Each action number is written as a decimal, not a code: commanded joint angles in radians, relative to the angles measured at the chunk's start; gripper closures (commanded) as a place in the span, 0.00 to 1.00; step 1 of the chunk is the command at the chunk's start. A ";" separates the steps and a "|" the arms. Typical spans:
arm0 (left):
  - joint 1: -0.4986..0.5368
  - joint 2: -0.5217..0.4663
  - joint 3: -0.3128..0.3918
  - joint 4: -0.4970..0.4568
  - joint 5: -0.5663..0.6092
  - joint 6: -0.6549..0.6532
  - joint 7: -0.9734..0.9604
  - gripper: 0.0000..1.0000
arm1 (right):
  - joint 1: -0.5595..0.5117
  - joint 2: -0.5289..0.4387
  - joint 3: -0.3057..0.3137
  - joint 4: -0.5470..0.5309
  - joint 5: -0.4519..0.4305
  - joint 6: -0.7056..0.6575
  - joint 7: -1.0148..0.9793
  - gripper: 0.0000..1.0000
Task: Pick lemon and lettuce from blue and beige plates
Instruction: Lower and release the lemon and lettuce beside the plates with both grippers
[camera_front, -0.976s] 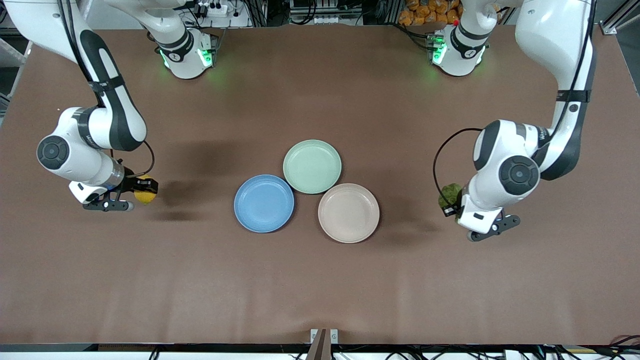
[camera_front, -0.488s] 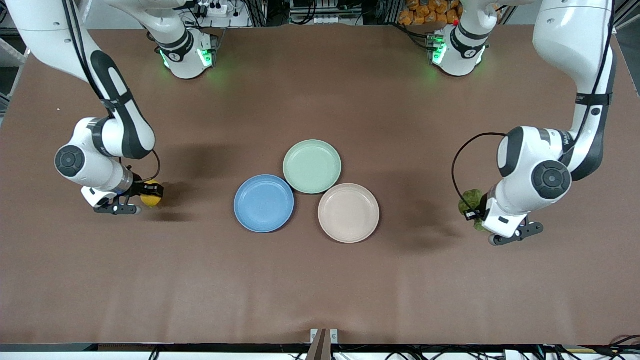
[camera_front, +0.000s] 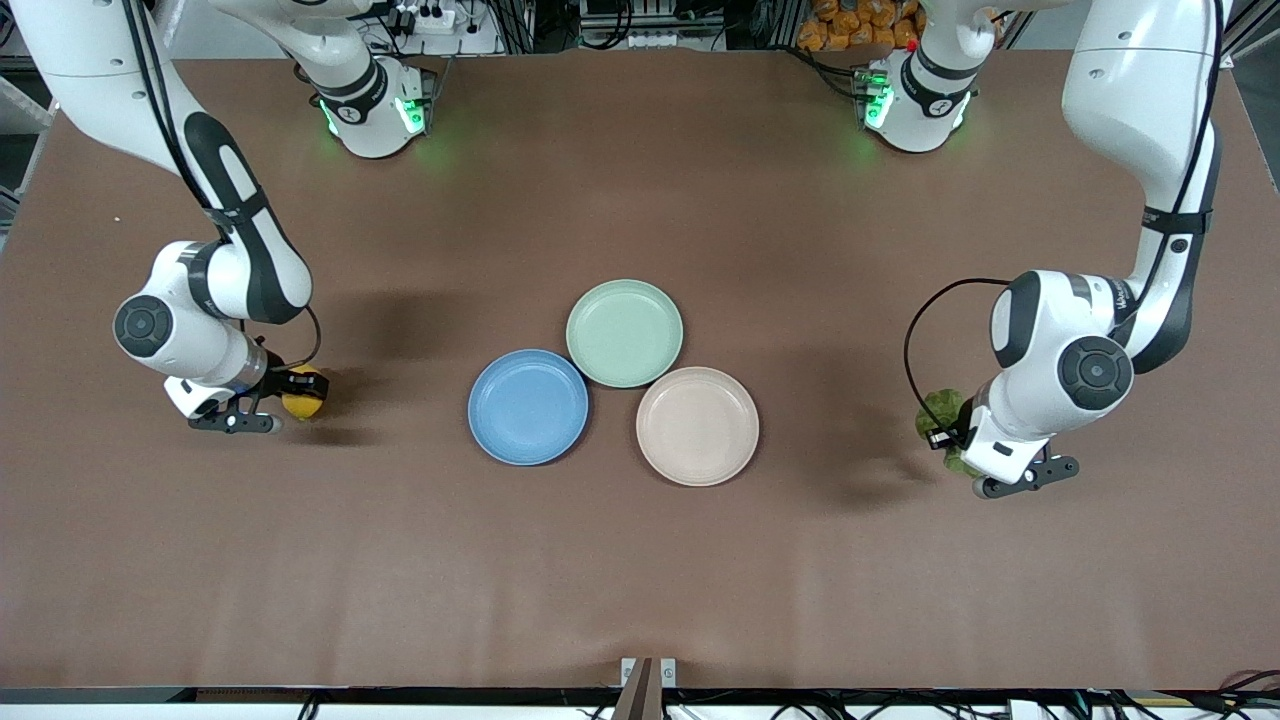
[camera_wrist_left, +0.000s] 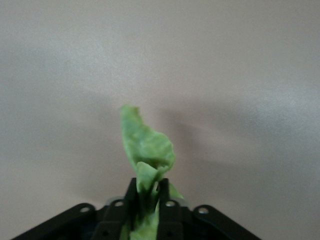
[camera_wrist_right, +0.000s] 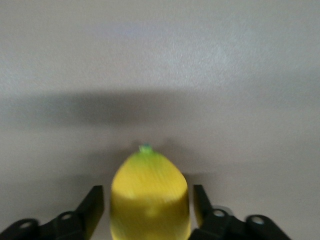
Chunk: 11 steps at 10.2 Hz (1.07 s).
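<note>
Looking from front: right gripper (camera_front: 300, 392) is open around lemon (camera_front: 303, 394) over table's right-arm end; left gripper (camera_front: 945, 435) pinches lettuce (camera_front: 938, 408) over left-arm end. Blue plate (camera_front: 528, 407), beige plate (camera_front: 697, 426) w/ nothing on them. Left wrist: lettuce (camera_wrist_left: 146, 150) clamped btwn fingers. Right wrist: lemon (camera_wrist_right: 149, 197) btwn fingers.

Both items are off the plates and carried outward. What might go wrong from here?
The left pincer pinches only the lettuce around its middle, so the leaf may slip or tear. The right pincer is open around the smooth, rounded lemon, which may roll across the table.
</note>
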 joint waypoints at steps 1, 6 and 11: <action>0.004 -0.042 -0.005 -0.040 0.010 0.010 0.011 0.00 | -0.028 -0.057 0.010 0.027 0.002 -0.044 -0.008 0.00; 0.040 -0.252 -0.005 -0.255 0.009 0.010 -0.002 0.00 | -0.013 -0.230 0.010 0.140 0.002 -0.355 -0.008 0.00; 0.090 -0.454 -0.005 -0.462 0.009 0.010 0.005 0.00 | -0.003 -0.330 0.015 0.311 -0.001 -0.716 -0.007 0.00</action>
